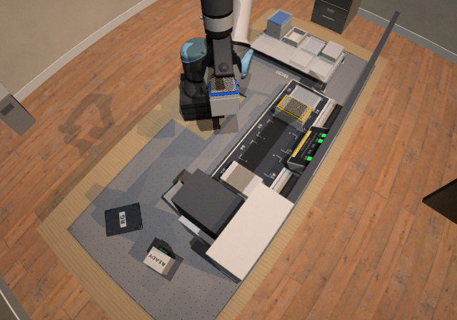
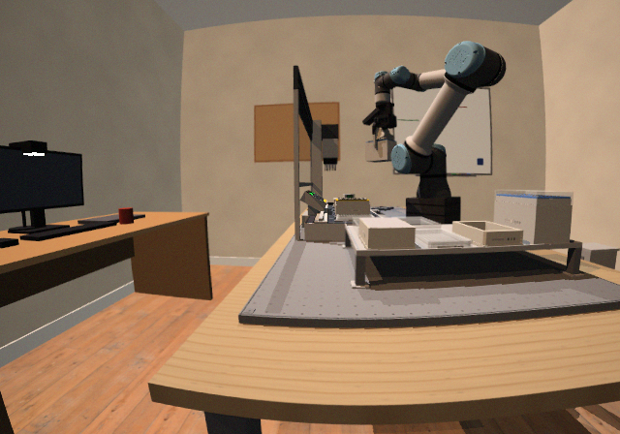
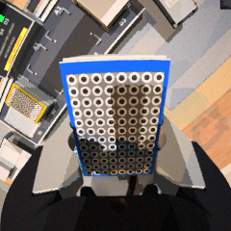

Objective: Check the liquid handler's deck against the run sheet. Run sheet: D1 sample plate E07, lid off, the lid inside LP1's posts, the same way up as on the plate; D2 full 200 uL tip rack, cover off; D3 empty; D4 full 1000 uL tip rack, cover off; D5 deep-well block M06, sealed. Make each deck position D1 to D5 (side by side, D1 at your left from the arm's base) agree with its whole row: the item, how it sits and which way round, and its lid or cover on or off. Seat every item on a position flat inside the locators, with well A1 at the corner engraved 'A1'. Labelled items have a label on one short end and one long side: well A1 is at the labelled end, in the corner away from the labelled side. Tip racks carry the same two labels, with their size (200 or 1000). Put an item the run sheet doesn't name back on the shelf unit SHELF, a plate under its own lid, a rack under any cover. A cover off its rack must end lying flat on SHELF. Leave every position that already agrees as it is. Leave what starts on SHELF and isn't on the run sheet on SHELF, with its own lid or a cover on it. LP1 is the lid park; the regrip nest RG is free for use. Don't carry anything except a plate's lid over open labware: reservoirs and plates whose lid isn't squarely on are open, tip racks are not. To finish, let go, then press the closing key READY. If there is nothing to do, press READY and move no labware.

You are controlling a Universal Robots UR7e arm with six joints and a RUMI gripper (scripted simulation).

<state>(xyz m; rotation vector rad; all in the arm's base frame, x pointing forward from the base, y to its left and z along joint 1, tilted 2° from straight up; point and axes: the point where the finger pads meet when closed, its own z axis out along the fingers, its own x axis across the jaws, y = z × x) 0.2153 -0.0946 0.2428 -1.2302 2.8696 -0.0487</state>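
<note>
Tip rack (image 1: 223, 98) (blue-rimmed) gripped aloft.

Wooden bench (image 1: 58, 243) carries grey perforated mat (image 1: 121, 183). On mat: RG nest (image 1: 123, 218) lower left, READY key (image 1: 159, 260) below it, deck (image 1: 258, 146) centre-right, shelf unit (image 1: 258, 44) top.
</note>
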